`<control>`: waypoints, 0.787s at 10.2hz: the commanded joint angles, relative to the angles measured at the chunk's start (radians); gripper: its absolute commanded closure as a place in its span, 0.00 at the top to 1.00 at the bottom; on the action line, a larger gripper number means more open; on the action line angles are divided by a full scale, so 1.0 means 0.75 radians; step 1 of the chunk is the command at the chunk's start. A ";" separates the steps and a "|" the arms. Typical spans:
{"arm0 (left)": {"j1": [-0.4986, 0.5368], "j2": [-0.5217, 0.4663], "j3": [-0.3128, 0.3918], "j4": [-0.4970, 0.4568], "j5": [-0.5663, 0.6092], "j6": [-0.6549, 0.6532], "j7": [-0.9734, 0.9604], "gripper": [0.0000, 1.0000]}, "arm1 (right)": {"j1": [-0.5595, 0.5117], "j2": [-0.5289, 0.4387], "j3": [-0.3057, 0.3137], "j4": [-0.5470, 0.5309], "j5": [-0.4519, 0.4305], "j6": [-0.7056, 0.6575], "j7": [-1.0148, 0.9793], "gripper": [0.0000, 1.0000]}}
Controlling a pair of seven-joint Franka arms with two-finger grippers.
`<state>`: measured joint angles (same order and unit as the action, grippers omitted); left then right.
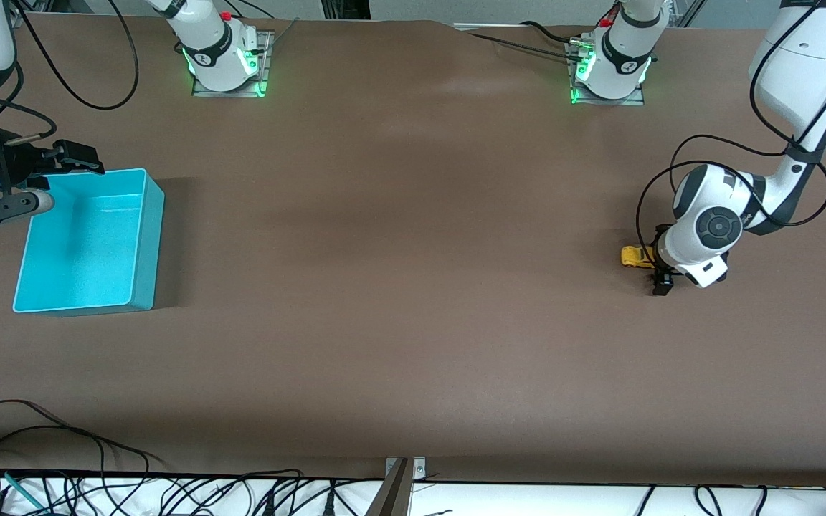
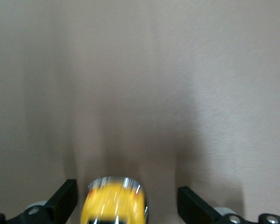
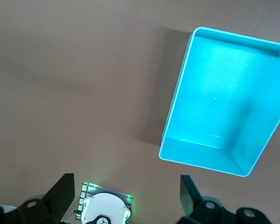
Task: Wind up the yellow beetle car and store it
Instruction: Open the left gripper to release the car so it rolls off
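Note:
The yellow beetle car (image 1: 635, 256) sits on the brown table at the left arm's end. My left gripper (image 1: 660, 271) is low at the table over it, and the arm's wrist hides part of the car. In the left wrist view the car (image 2: 114, 204) shows blurred between the two fingers of my left gripper (image 2: 127, 205), which stand wide apart and open; one finger (image 2: 65, 198) is close beside it. The turquoise bin (image 1: 90, 244) stands empty at the right arm's end. My right gripper (image 1: 54, 180) hangs open and empty above the bin's edge nearest the bases. The right wrist view shows the bin (image 3: 224, 98) and my right gripper (image 3: 127, 196).
The right arm's base (image 1: 223, 50) and the left arm's base (image 1: 614, 64) stand along the table's edge farthest from the front camera. The right arm's base also shows in the right wrist view (image 3: 105, 210). Loose cables (image 1: 97, 459) lie at the edge nearest the camera.

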<state>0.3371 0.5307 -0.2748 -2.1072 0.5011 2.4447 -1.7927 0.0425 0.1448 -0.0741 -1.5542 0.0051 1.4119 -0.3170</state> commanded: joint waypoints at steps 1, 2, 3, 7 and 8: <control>0.003 -0.027 -0.030 0.087 -0.044 -0.105 0.001 1.00 | -0.003 0.007 0.001 0.023 0.022 -0.019 -0.015 1.00; 0.003 -0.035 -0.047 0.122 -0.063 -0.138 0.003 1.00 | -0.003 0.007 0.001 0.023 0.024 -0.019 -0.017 1.00; 0.005 -0.051 -0.057 0.132 -0.079 -0.149 0.007 1.00 | -0.003 0.007 0.001 0.023 0.022 -0.019 -0.017 1.00; 0.005 -0.198 -0.077 0.143 -0.240 -0.165 0.364 1.00 | -0.003 0.007 0.001 0.023 0.022 -0.019 -0.015 1.00; 0.005 -0.233 -0.075 0.153 -0.310 -0.201 0.527 1.00 | -0.003 0.007 0.001 0.023 0.022 -0.019 -0.017 1.00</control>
<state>0.3367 0.4228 -0.3306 -1.9869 0.3450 2.3421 -1.5617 0.0425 0.1450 -0.0741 -1.5542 0.0051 1.4116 -0.3170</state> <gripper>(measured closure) 0.000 0.000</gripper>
